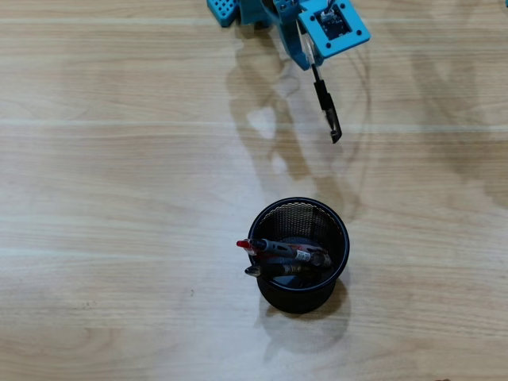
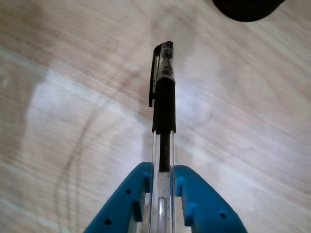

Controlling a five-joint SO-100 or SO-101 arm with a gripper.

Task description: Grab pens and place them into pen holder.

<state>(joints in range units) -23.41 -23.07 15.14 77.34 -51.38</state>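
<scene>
Gripper (image 2: 163, 187) was clamped on a clear-barrelled pen (image 2: 164, 111), capped end sticking out forward; pen holder (image 1: 298, 295) well apart.

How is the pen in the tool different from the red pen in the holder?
The held pen is clamped in the blue tool, above the table; the red pen lies slanted inside the black mesh holder.
The held pen has a clear barrel, black grip section and black cap with clip; the red pen shows a red end poking over the holder's rim.
The held pen is alone; the red pen rests beside another dark pen.
Both are slim ballpoints.
</scene>
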